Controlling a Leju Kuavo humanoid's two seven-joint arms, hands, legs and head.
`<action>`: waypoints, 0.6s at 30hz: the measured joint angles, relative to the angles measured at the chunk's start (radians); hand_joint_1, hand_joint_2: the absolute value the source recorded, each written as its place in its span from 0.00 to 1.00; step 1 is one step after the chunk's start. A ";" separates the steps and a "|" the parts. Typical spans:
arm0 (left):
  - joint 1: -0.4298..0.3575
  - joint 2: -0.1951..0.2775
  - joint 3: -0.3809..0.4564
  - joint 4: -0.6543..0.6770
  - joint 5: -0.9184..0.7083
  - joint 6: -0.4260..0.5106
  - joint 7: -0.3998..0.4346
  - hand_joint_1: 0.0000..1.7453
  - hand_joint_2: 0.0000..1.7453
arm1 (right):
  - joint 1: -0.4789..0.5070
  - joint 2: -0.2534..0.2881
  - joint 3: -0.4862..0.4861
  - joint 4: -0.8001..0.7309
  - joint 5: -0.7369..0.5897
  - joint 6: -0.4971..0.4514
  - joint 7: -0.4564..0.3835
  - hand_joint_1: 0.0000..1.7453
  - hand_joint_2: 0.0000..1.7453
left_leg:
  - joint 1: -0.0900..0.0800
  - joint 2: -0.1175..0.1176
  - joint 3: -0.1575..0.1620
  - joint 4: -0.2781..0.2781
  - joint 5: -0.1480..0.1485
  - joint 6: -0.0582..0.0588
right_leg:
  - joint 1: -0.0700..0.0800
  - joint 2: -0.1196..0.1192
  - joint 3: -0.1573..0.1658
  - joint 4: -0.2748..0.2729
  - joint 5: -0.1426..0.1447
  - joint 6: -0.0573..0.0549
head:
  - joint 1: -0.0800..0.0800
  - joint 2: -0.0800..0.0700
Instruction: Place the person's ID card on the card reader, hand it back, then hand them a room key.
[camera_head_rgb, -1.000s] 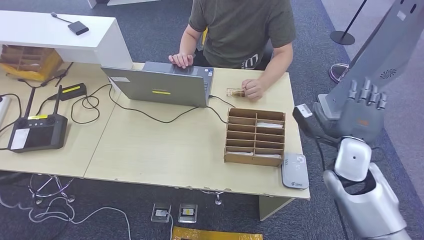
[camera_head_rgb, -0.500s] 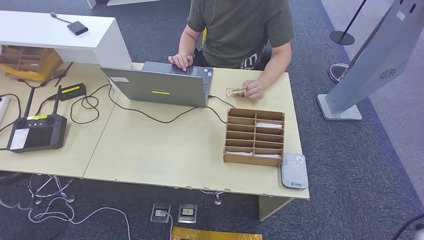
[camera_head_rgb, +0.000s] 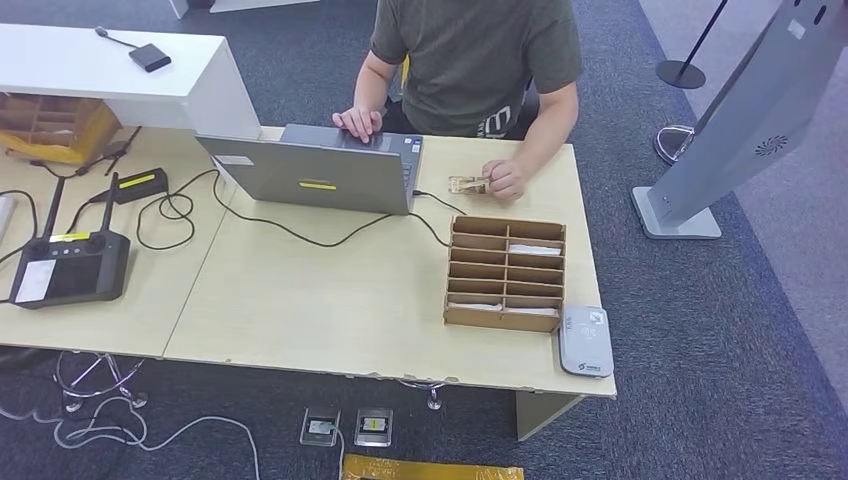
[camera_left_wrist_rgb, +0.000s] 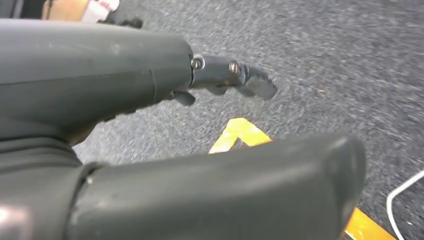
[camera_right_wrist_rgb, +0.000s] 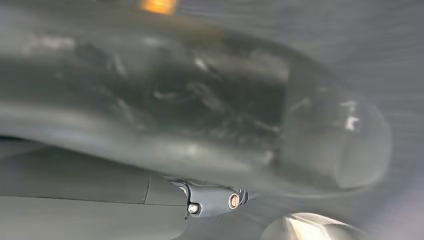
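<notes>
A person sits behind the desk (camera_head_rgb: 330, 300) and pinches the ID card (camera_head_rgb: 467, 184) in one hand (camera_head_rgb: 504, 179), low over the desk's far right part. The grey card reader (camera_head_rgb: 586, 341) lies at the desk's near right corner. Beside it stands a wooden slotted box (camera_head_rgb: 506, 272) with pale key cards in some slots. My left hand (camera_left_wrist_rgb: 125, 75) hangs over grey carpet, thumb and fingers (camera_left_wrist_rgb: 250, 82) apart, holding nothing. My right hand (camera_right_wrist_rgb: 200, 125) is motion-blurred, thumb stretched out, nothing visible in it.
An open laptop (camera_head_rgb: 318, 172) with a black cable stands in front of the person. A black controller (camera_head_rgb: 65, 268) and loose cables lie at the desk's left. A grey kiosk stand (camera_head_rgb: 735, 120) rises on the carpet to the right.
One second ago my right hand was raised, fingers spread, beside the desk's right end; it has dropped out of the head view. The person and the card have stayed put.
</notes>
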 joint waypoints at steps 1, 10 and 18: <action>-0.001 -0.004 0.000 0.000 0.002 0.006 0.006 0.00 0.00 | -0.008 0.031 -0.009 0.045 0.001 -0.004 0.025 0.00 0.00 | 0.001 0.000 0.000 0.000 0.000 0.000 | 0.001 0.000 0.000 0.000 0.000 0.000 | 0.000 0.000; -0.003 -0.014 0.000 0.000 -0.062 0.038 -0.018 0.00 0.00 | -0.031 0.229 -0.009 0.264 0.146 -0.012 -0.031 0.00 0.00 | 0.002 0.000 0.000 0.000 0.001 -0.004 | 0.002 0.000 0.000 0.002 -0.001 -0.002 | -0.001 0.000; -0.003 0.002 -0.002 0.000 -0.130 0.018 -0.099 0.00 0.00 | -0.041 0.246 0.001 0.301 0.146 -0.021 -0.297 0.00 0.00 | 0.001 0.000 0.000 0.000 0.001 -0.004 | 0.001 0.000 0.001 0.002 -0.001 -0.002 | 0.000 0.000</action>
